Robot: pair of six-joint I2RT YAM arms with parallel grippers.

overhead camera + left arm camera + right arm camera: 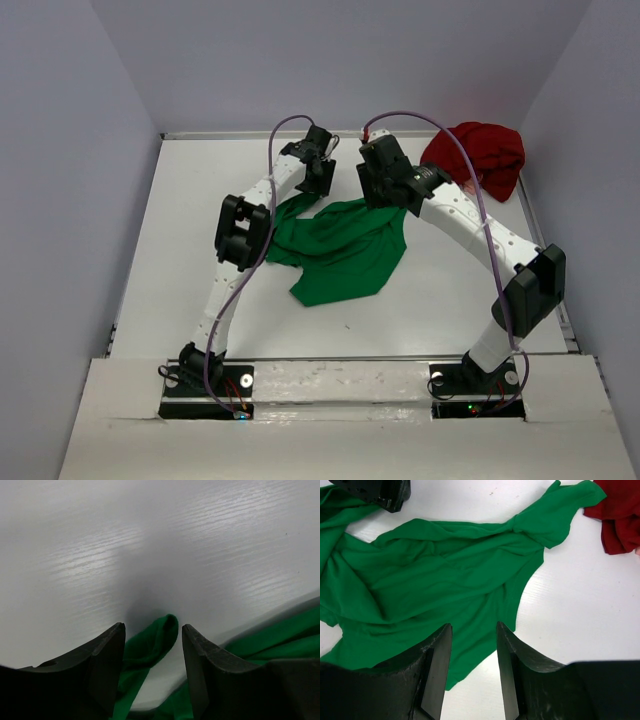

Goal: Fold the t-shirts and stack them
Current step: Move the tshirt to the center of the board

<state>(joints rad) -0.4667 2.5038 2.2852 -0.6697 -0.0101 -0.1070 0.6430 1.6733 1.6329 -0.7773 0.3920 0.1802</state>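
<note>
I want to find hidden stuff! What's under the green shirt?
Only the white table shows around the edges of the green t-shirt. The crumpled cloth overlaps itself in folds, so whatever lies beneath it is covered and cannot be seen.

White table [180,200], matte and flat, boxed in on three sides by plain pale grey-lavender panels: back wall [340,60], left wall [60,200], right wall [600,150], each meeting the tabletop along a thin lighter edge strip. Close up, the surface shows fine parallel streaks and a soft patch of glare. Along the near side a white ledge [340,430] sits a step above the tabletop, with a thin seam across its left part.
</note>
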